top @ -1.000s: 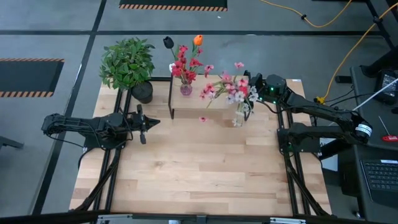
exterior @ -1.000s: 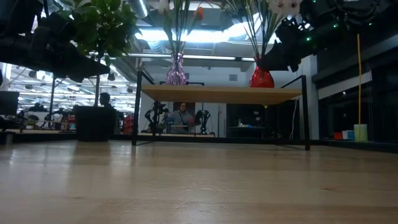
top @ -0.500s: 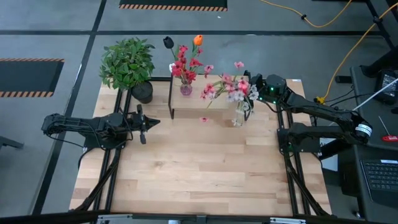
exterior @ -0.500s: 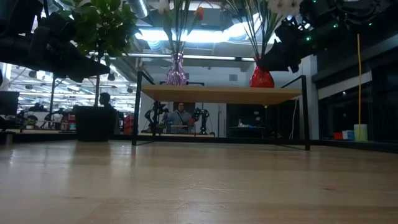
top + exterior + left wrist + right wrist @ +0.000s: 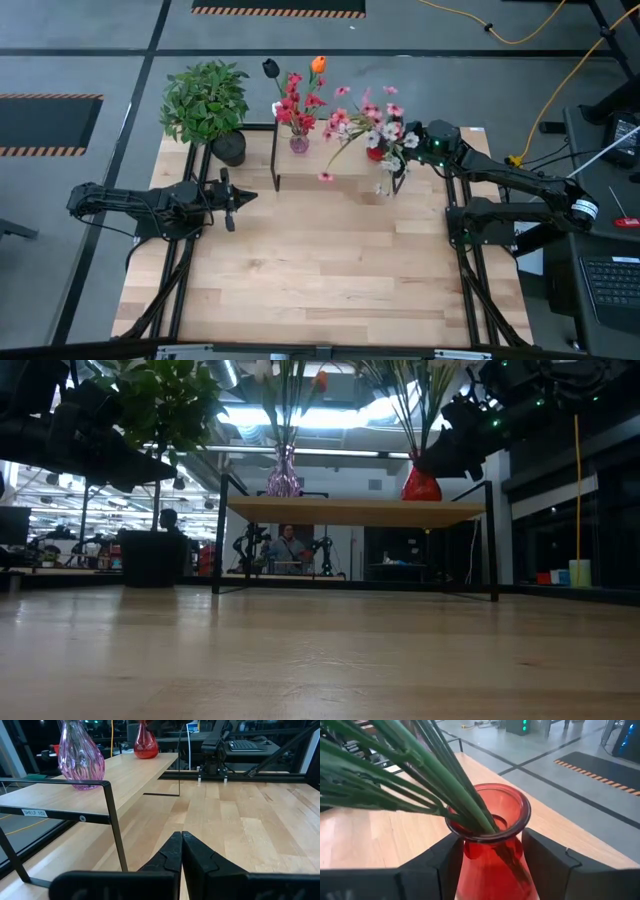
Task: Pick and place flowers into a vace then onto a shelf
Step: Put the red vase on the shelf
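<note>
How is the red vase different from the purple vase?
The red vase is plain red; the purple vase is see-through with stripes. The right gripper has its fingers around the red vase; nothing touches the purple one. Both stand on the shelf and hold flowers.

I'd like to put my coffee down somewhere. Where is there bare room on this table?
The table is bare in front of the shelf, between the two arms. The back is crowded: potted plant, purple vase, red vase with flowers between the right gripper fingers.
</note>
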Controlling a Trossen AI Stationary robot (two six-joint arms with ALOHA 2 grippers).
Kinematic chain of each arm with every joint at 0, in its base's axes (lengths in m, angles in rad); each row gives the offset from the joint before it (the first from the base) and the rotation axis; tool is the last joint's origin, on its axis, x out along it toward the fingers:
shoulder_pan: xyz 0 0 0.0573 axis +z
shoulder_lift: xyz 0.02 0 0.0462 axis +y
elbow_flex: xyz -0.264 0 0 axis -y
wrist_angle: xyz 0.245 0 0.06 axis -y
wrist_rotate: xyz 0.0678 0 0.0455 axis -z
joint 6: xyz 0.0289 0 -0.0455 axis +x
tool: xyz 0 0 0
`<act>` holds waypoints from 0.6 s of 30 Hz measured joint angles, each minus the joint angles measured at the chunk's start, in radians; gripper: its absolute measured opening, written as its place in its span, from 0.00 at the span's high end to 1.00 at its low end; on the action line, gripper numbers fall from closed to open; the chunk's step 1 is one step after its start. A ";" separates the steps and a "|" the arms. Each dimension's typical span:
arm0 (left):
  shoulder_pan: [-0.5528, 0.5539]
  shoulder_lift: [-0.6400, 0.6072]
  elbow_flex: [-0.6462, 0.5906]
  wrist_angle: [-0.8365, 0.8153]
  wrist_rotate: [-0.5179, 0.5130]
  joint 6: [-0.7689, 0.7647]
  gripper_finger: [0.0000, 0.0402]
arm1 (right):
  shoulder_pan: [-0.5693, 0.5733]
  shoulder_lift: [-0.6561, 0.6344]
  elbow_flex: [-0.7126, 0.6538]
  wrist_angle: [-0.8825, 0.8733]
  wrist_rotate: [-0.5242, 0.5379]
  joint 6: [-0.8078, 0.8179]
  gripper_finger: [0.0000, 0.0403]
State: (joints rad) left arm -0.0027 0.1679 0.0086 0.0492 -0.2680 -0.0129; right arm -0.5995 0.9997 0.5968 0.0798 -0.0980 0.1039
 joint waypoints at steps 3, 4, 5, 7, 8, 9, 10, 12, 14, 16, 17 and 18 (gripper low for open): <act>0.000 0.000 0.000 0.000 0.000 0.000 0.99 | 0.000 -0.001 0.000 -0.007 0.000 -0.014 0.50; 0.000 0.000 0.000 0.000 0.000 0.000 0.99 | 0.000 -0.001 0.000 -0.007 -0.001 -0.029 0.50; 0.000 0.000 0.000 0.000 0.000 0.000 0.99 | 0.000 -0.001 0.000 -0.007 0.000 -0.033 0.50; 0.000 0.000 0.000 0.000 0.000 -0.001 0.99 | 0.000 -0.001 0.000 -0.007 0.000 -0.036 0.50; 0.000 0.000 0.000 0.000 0.000 -0.002 0.99 | 0.000 -0.001 0.000 -0.008 -0.001 -0.041 0.50; 0.000 0.000 0.000 0.000 0.000 -0.002 0.99 | 0.000 -0.001 0.000 -0.009 -0.001 -0.050 0.50; 0.000 0.000 0.000 0.000 0.000 -0.002 0.99 | 0.000 -0.001 0.000 -0.009 -0.003 -0.054 0.50; 0.000 0.000 0.000 0.000 0.000 -0.001 0.99 | 0.000 -0.001 0.000 -0.009 -0.005 -0.057 0.50; 0.000 0.000 0.000 0.000 0.000 -0.001 0.99 | 0.000 -0.001 0.000 -0.009 -0.006 -0.058 0.50; 0.000 0.000 0.000 0.000 0.000 -0.002 0.99 | 0.000 -0.001 0.000 -0.009 -0.006 -0.065 0.50; 0.000 0.000 0.000 0.000 0.000 -0.002 0.99 | 0.000 -0.001 0.000 -0.010 -0.007 -0.073 0.50; 0.000 0.000 0.000 0.000 0.000 -0.002 0.99 | 0.000 -0.001 0.000 -0.010 -0.008 -0.081 0.50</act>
State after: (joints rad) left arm -0.0027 0.1679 0.0085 0.0493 -0.2676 -0.0145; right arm -0.5995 0.9989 0.5972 0.0698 -0.1062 0.0227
